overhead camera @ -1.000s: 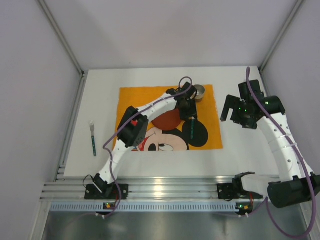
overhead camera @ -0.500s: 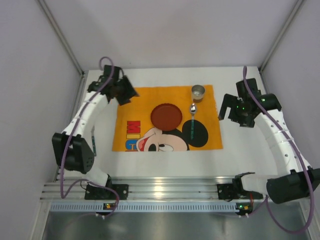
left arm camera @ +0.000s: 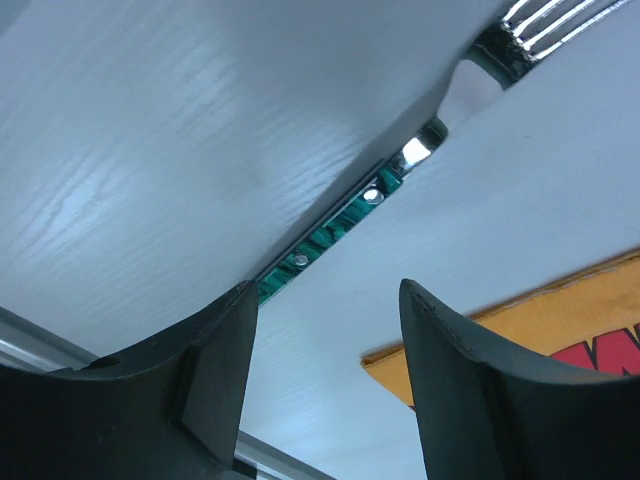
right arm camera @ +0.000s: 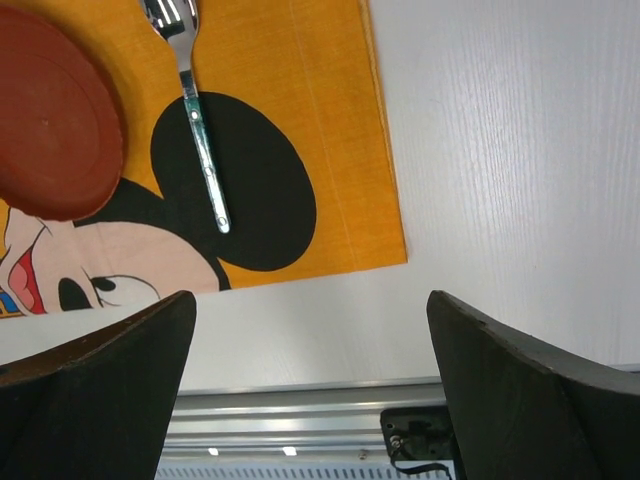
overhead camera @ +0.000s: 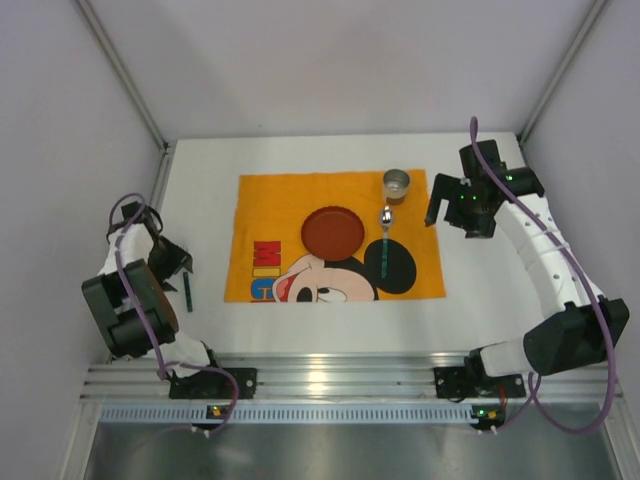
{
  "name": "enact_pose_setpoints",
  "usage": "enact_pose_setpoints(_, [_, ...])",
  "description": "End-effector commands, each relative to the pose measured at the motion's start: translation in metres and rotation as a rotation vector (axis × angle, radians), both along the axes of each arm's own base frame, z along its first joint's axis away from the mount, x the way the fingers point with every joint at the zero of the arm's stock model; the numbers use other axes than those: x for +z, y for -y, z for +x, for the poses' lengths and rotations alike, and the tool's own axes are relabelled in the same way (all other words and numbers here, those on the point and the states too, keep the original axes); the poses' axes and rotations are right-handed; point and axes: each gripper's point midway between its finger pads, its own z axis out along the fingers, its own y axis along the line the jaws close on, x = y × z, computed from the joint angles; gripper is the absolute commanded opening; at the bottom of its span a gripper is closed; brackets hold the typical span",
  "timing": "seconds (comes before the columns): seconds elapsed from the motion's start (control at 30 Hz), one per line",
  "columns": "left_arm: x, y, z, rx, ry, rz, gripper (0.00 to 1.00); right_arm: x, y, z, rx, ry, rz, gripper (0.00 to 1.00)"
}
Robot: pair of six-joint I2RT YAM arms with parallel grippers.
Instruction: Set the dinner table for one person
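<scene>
Dinner table [overhead camera: 205, 185]: spans the view, bears orange cloth [overhead camera: 300, 200] and red plate [overhead camera: 333, 232]. Fork [left arm camera: 340, 220] pickup seemingly in hand: lies on bare top beside cloth, below left gripper [left arm camera: 325, 300], jaws apart; right gripper [right arm camera: 310, 300] likewise spread, empty. Calls for descent onto handle.

Robotics lab test cell, not a home.

- White matte worktop [overhead camera: 480, 290] was boxed in by plain white panel walls [overhead camera: 330, 60] set in bare aluminium frame posts [overhead camera: 120, 70].
- A slotted aluminium rail [overhead camera: 330, 378] ran along the near edge. The left arm [overhead camera: 125, 300] and right arm [overhead camera: 545, 260], both white and black, were bolted to it at their bases.
- Purple cables [overhead camera: 471, 130] looped loose along both arms.
- Green status lights [overhead camera: 466, 198] glowed near the right arm's wrist.
- The domestic items read as props: an orange Mickey Mouse cloth [overhead camera: 290, 200] with a red plate [overhead camera: 333, 231] and a small metal cup [overhead camera: 396, 183] on it.
</scene>
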Motion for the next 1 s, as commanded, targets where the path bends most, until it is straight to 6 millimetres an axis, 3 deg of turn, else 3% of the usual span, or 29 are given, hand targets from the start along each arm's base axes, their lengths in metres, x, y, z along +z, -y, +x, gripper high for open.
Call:
enact_pose_setpoints(0.0, [-0.001,-0.021,0.002,-0.015,0.01,0.072,0.64,0.017,-0.003,0.01,0.034,0.068,-0.008,1.0])
enact_pose_setpoints(0.6, [-0.052,-0.036,0.034,-0.107,-0.001,0.067,0.58,-0.021,0.004,0.01,0.052,-0.013,-0.029,1.0])
enact_pose_setpoints(0.73, [-0.057,-0.042,0.034,-0.108,-0.034,0.084,0.43,-0.026,0.008,0.015,0.045,-0.021,-0.022,1.0])
enact_pose_setpoints(0.77, [-0.058,-0.043,0.034,-0.115,-0.042,0.085,0.3,-0.028,0.009,0.018,0.043,-0.024,-0.021,1.0])
enact_pose_setpoints(0.83, [-0.06,-0.045,0.033,-0.117,-0.053,0.091,0.15,-0.029,0.01,0.021,0.042,-0.023,-0.018,1.0])
enact_pose_setpoints(0.87, [-0.061,-0.044,0.032,-0.119,-0.06,0.091,0.0,-0.031,0.012,0.024,0.037,-0.026,-0.017,1.0])
enact_pose_setpoints(0.97, [-0.062,-0.043,0.034,-0.11,-0.06,0.077,0.0,-0.031,0.011,0.03,0.036,-0.026,-0.01,1.0])
